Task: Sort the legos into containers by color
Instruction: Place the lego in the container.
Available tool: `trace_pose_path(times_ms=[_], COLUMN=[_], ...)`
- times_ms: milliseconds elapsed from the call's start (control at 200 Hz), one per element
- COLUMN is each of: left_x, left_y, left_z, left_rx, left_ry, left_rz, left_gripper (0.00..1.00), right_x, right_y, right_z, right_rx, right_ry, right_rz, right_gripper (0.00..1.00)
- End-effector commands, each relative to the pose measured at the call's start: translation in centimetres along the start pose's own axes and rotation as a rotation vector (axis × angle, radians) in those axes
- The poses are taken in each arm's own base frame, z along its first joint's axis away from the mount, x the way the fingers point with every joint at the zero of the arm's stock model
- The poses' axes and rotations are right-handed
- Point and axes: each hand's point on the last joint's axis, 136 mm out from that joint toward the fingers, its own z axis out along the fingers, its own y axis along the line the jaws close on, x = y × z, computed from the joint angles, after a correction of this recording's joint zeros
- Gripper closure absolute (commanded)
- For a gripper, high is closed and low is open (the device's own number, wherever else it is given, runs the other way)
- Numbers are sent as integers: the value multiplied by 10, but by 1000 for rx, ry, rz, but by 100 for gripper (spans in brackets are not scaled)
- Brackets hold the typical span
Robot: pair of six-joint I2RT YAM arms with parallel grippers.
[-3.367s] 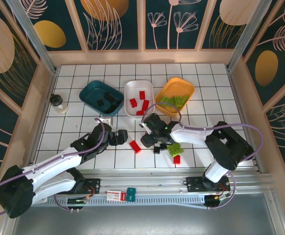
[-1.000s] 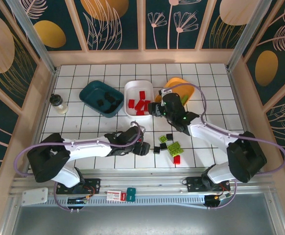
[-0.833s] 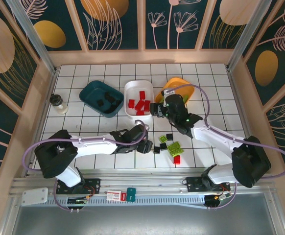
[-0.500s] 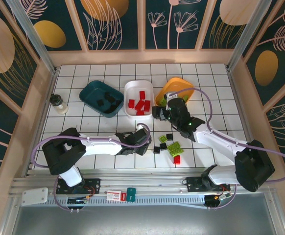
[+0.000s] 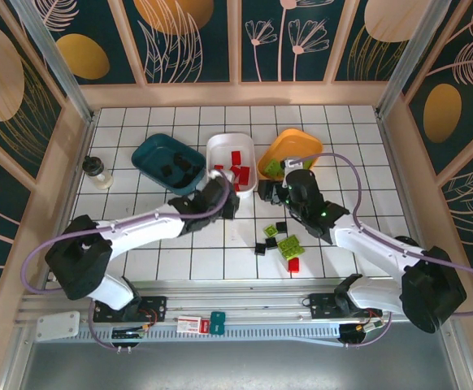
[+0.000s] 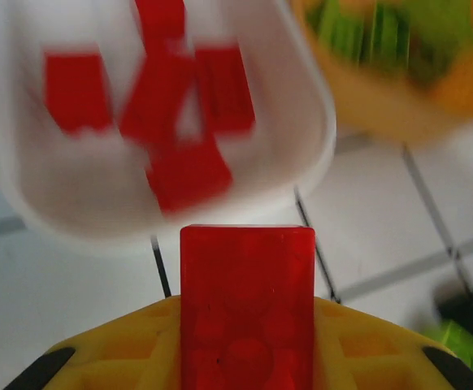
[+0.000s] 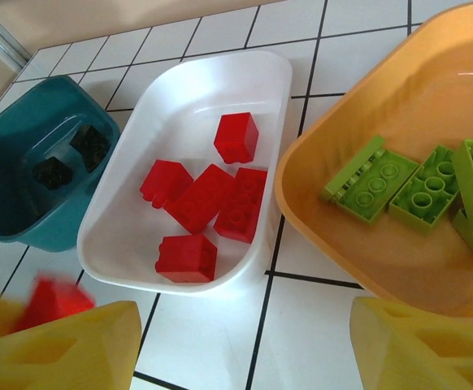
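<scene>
Left claw (image 6: 247, 357) swung up beside white tub (image 6: 305, 142), red brick (image 6: 247, 276) pinched inside, right claw (image 7: 245, 349) spread apart

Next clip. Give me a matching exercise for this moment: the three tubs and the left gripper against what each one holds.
Column one:
1. teal tub
2. white tub
3. orange tub
4. left gripper

Column two:
A. lime green bricks
B. single red brick, clamped
C. black bricks
D. loose red bricks

Pairs: 1-C, 2-D, 3-A, 4-B.
</scene>
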Motion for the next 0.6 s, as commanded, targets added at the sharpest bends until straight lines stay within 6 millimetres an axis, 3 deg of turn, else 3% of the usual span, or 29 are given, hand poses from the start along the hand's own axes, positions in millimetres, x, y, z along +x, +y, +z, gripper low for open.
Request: trace_pose_path(times_ms=[0, 110, 135, 225, 375, 596], left_x=[-57, -83, -80, -91, -92, -105], left_y=[3, 16, 19, 20, 33, 32], left_z=[10, 33, 47, 70, 109, 125], left_rx=[-5, -36, -51, -69, -116, -109], left_ry=[-94, -108, -89, -82, -36, -29], left_rz=[-26, -65, -64, -66, -82, -96], left_gripper=[73, 74, 74, 75, 74, 55], right_x=[7, 18, 21, 29, 48, 88], right_y=[-6, -8, -8, -7, -2, 14], right_z=[-5, -9, -9, -13, -19, -30], right_rx=[23, 27, 26, 20, 6, -46], right_ry=[3, 18, 24, 42, 93, 217], right_rz=[24, 25, 23, 21, 4, -21], right_gripper=[31, 31, 31, 31, 31, 31])
